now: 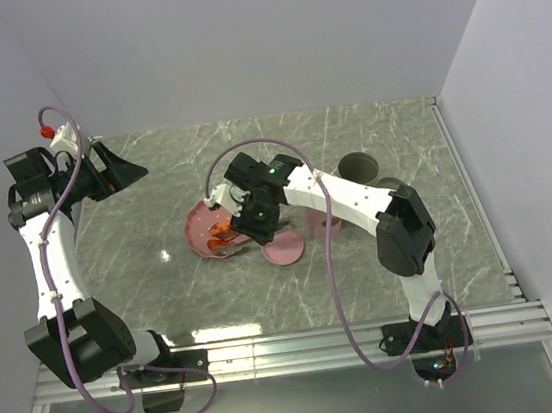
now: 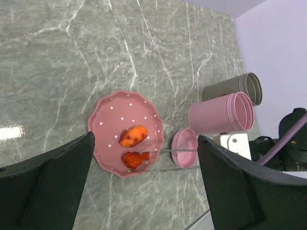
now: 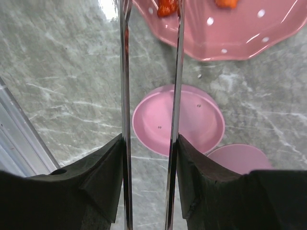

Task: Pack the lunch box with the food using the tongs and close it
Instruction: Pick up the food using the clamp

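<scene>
Two pieces of food lie on a pink dotted plate point(image 2: 108, 120): an orange piece point(image 2: 133, 136) and a red piece point(image 2: 135, 159). My right gripper point(image 3: 150, 141) holds the silver tongs point(image 3: 125, 86), one arm against each finger. The tongs' tips reach over the plate's rim and stand on either side of the red piece point(image 3: 166, 7), apart from each other. The pink lunch box point(image 2: 220, 113) stands open right of the plate, with its pink lid point(image 2: 184, 147) lying beside it, hollow side up. My left gripper point(image 2: 145, 143) hangs open and empty, high up to the left of the plate.
A grey-green container point(image 2: 233, 88) stands just behind the lunch box. The right arm point(image 1: 356, 202) stretches across the lunch box and lid toward the plate point(image 1: 201, 228). The left gripper point(image 1: 119, 171) is raised at the table's far left. A metal rail point(image 1: 304, 349) runs along the near edge.
</scene>
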Action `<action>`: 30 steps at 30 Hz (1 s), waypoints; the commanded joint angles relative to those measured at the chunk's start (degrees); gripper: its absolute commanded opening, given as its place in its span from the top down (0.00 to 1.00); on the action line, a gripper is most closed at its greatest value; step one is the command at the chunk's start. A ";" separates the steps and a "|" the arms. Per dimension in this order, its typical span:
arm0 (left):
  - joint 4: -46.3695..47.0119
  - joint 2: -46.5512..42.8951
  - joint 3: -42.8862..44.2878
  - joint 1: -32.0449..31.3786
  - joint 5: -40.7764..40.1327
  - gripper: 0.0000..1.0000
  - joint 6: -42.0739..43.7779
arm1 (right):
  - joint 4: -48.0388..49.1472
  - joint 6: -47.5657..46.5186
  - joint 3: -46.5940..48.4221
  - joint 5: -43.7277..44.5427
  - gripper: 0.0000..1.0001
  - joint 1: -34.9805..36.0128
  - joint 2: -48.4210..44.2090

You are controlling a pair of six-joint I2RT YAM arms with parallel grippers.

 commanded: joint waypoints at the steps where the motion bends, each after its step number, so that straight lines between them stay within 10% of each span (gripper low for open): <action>1: -0.35 -1.25 1.73 -0.04 1.04 0.06 1.25 | -0.77 -0.80 5.16 0.75 0.50 0.92 0.37; 30: -0.44 -1.87 1.82 0.05 1.04 0.06 1.16 | -3.67 -1.41 6.31 2.60 0.49 0.30 0.02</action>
